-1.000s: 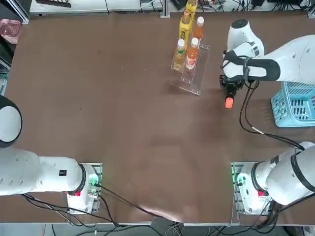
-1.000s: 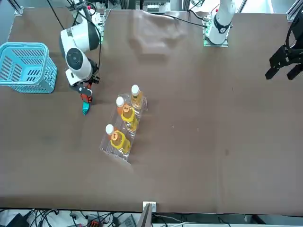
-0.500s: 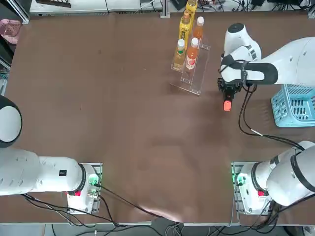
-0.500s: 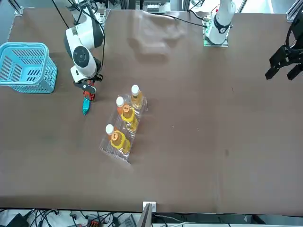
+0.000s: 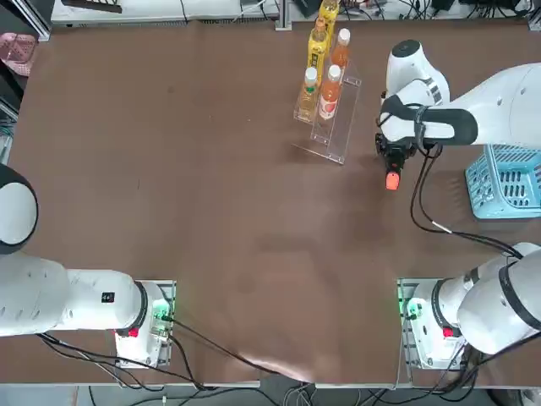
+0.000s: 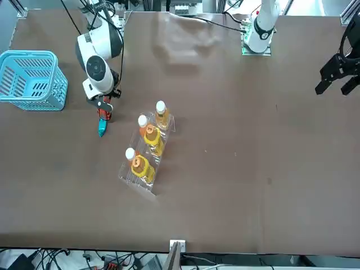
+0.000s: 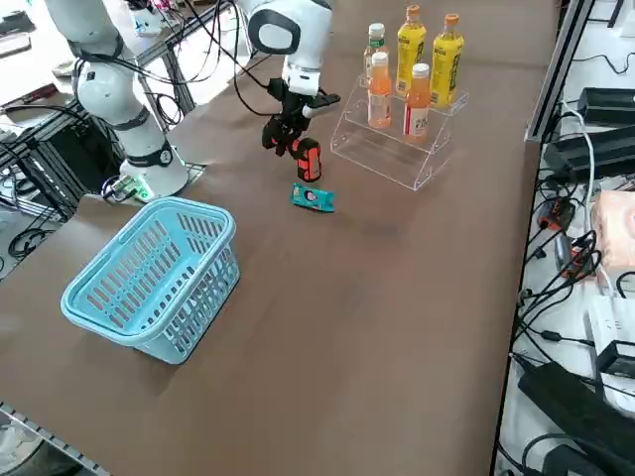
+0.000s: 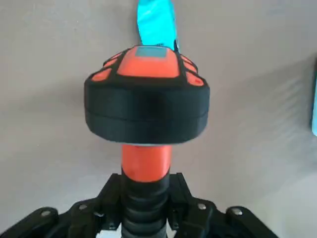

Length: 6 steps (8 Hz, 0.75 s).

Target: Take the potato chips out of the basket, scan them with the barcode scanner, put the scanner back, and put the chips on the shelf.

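Right gripper (image 8: 146, 198) pinches the barcode scanner (image 8: 146, 106) by its handle, head aimed down at the potato chips (image 7: 313, 197) lying mid-frame, to read the barcode.

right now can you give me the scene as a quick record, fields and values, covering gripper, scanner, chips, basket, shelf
right gripper: shut on the barcode scanner, above the table between basket and shelf
barcode scanner: held, head pointing down toward the chips
potato chips: teal packet lying flat on the table, out of the basket, just beyond the scanner head
basket: light blue, on the table, no chips inside
shelf: clear stepped rack holding five drink bottles, no chips on it
task stage: scanning
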Each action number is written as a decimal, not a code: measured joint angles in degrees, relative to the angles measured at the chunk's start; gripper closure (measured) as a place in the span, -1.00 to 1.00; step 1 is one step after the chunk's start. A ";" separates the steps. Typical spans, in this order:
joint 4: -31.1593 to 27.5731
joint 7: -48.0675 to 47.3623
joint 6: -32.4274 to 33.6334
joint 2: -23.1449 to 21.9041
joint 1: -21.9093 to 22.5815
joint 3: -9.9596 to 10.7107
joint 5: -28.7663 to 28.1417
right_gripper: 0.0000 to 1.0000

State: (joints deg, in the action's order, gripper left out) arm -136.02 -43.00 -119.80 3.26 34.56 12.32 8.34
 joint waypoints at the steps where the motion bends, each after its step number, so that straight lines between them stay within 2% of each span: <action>1: 0.06 0.00 -0.13 0.00 -0.03 0.07 0.43 0.19; 3: 1.64 0.02 1.05 -0.04 -0.25 0.35 3.08 0.19; 4: 4.35 1.60 4.16 -0.09 -1.13 0.43 4.24 0.19; 6: 11.64 12.41 9.74 -0.23 -7.20 0.61 4.77 0.19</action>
State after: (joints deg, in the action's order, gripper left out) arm -124.38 -30.59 -110.06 3.03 27.36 12.94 13.12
